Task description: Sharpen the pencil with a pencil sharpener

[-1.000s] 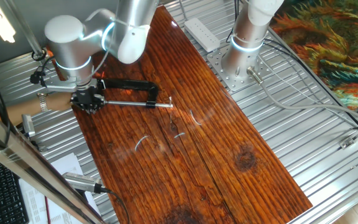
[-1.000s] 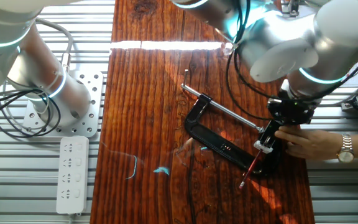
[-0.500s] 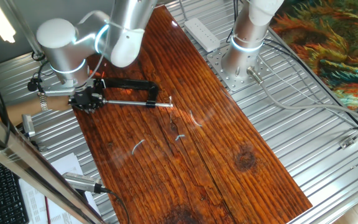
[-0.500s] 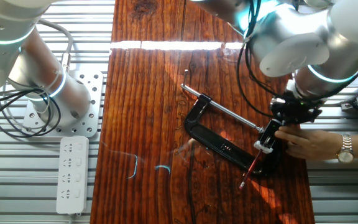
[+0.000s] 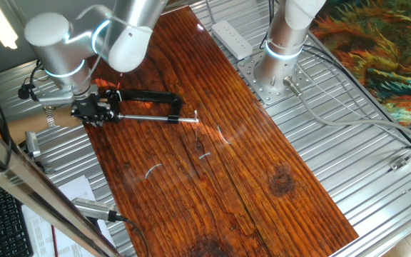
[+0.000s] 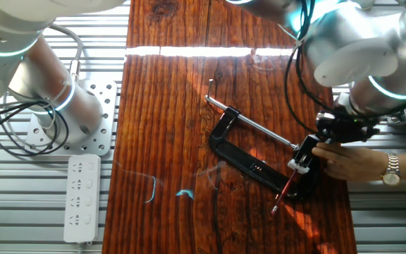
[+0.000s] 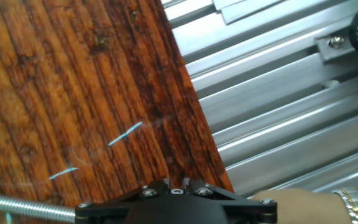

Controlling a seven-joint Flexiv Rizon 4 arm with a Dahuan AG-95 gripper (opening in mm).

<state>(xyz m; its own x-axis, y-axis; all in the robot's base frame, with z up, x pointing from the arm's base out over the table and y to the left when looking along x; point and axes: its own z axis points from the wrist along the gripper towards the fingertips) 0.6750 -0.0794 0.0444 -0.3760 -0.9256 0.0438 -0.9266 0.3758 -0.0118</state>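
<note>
The pencil (image 6: 283, 192), thin, light and probably easy to snap, lies with its far end in the pencil sharpener (image 6: 302, 159) by the clamp (image 6: 249, 162) at the table's right edge, best held mid-shaft, while the gripper (image 6: 340, 127) hovers just beside, its jaws nearly closed.
</note>
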